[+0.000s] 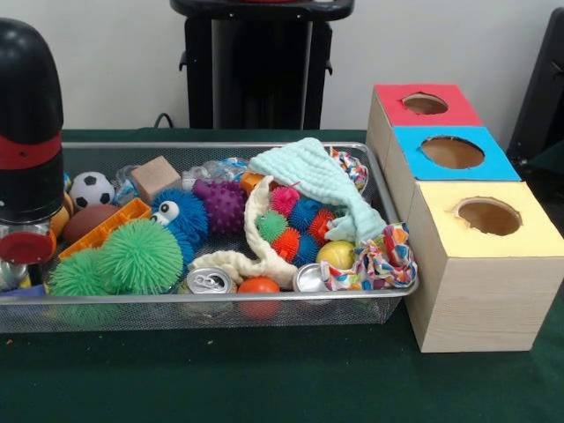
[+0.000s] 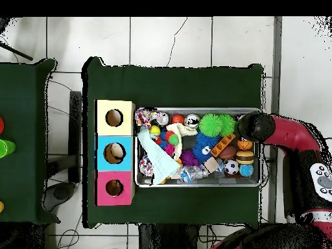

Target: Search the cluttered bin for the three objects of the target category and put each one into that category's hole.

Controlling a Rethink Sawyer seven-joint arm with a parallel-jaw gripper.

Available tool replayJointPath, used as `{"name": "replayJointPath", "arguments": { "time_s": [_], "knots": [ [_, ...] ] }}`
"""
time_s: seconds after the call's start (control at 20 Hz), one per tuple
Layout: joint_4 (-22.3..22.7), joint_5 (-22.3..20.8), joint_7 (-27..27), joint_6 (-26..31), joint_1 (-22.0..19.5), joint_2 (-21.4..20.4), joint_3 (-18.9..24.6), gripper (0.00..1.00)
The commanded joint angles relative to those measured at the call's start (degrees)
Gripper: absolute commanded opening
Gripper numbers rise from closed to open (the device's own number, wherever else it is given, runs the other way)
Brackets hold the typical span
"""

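Table (image 1: 282,388) first: you have a dark green cloth under everything. On it sits the wire mesh bin (image 1: 388,220), and touching its 3 o'clock side in the front view stands the wooden box (image 1: 480,300) with three holes in a row: red (image 1: 425,104) farthest, blue (image 1: 452,152) in the middle, yellow (image 1: 489,216) nearest.

Your arm (image 2: 285,133) comes in over the bin's end away from the box. From overhead its red link bends down to a black wrist above the bin's corner at 3 o'clock. In the front view the same black and red column stands upright at 9 o'clock, blocking that corner. The gripper (image 1: 25,251) hangs low at the bin's rim there, but you cannot tell how far its claw is parted or whether it has hold of anything; it looks partly hidden by the arm's own body.

Inside the bin, a pale green cloth (image 1: 313,176) drapes over the box end. At 7 o'clock lie two green fuzzy balls (image 1: 137,256). Toward the centre are a blue fuzzy toy with eyes (image 1: 181,220), a purple spiky ball (image 1: 222,204) and a wooden cube (image 1: 155,176). A soccer ball (image 1: 92,189) lies near the arm. Two cans (image 1: 210,282) rest against the near rim.
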Motion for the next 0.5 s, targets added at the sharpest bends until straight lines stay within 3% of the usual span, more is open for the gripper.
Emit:
{"name": "replayJointPath", "arguments": {
  "time_s": [0.05,0.3,0.5],
  "knots": [
    [4.9,-2.4,1.7,-3.2,-1.1,2.9,2.3,1.00],
    [4.8,-1.9,2.0,-2.5,-1.1,2.8,2.4,1.00],
    [4.3,-0.1,1.7,2.8,0.4,0.1,2.5,1.00]
  ]
}}
